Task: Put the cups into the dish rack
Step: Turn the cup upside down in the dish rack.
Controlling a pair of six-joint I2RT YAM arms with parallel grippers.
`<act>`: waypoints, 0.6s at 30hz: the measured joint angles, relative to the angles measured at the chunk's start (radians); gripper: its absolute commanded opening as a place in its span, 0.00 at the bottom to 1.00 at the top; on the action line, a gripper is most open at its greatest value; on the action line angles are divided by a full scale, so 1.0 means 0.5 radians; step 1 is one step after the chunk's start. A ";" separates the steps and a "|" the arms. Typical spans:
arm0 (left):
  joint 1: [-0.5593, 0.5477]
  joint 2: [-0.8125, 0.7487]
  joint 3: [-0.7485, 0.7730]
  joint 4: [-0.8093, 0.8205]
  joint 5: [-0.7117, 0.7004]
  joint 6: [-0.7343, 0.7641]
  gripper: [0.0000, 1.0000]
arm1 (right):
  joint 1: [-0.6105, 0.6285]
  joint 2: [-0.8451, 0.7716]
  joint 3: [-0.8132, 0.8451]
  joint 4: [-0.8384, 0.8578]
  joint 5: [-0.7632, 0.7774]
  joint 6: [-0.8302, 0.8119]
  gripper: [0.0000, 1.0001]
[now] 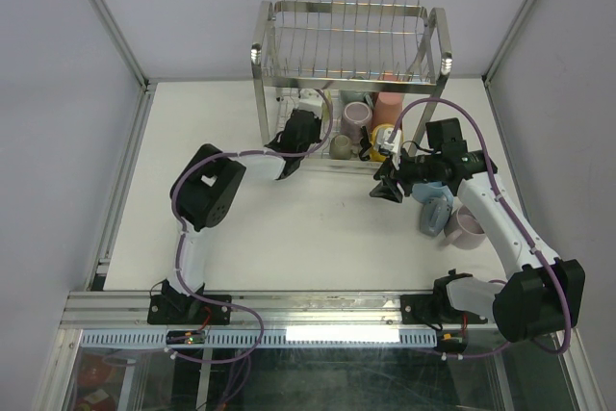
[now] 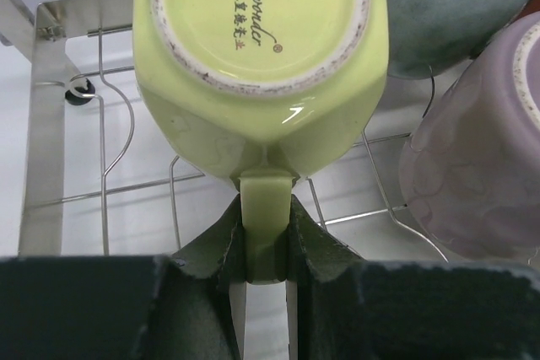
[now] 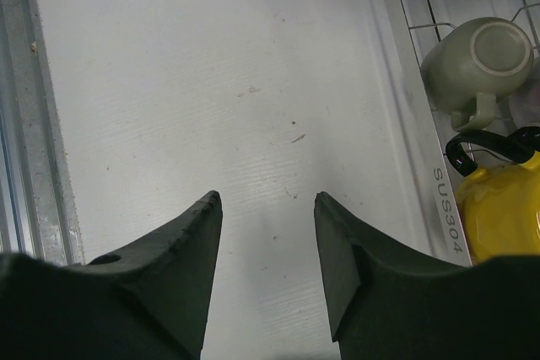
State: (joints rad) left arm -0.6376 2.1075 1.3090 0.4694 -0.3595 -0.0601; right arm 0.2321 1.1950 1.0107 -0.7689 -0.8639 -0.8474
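White tabletop [image 1: 318, 228], dish rack [image 1: 346, 21] at twelve o'clock. Left gripper [image 2: 264, 233] clenched on handle of pale green mug [image 2: 261, 56] inside lower tier, mauve mug [image 2: 481, 158] at its three o'clock. Right gripper [image 3: 266, 208] spread, empty, over tabletop, rack at eleven o'clock.

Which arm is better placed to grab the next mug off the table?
Right, probably. The right gripper is open and empty, and the grey-blue ceramic mug and pale mauve mug sit beside that arm. The left gripper holds the pale green mug by its handle inside the steel wire dish rack.
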 measured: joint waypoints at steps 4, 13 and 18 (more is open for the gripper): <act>0.000 0.081 0.066 0.040 0.002 0.000 0.00 | -0.002 0.000 0.000 0.000 -0.009 0.000 0.50; 0.000 0.220 0.192 0.159 -0.011 0.012 0.00 | -0.002 0.000 0.000 -0.002 -0.024 -0.001 0.50; 0.008 0.279 0.267 0.179 -0.011 0.026 0.00 | -0.002 0.000 0.000 -0.008 -0.027 -0.001 0.50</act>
State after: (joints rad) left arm -0.6334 2.2471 1.4425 0.5591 -0.3653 -0.0471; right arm 0.2314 1.1950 1.0107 -0.7727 -0.8776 -0.8478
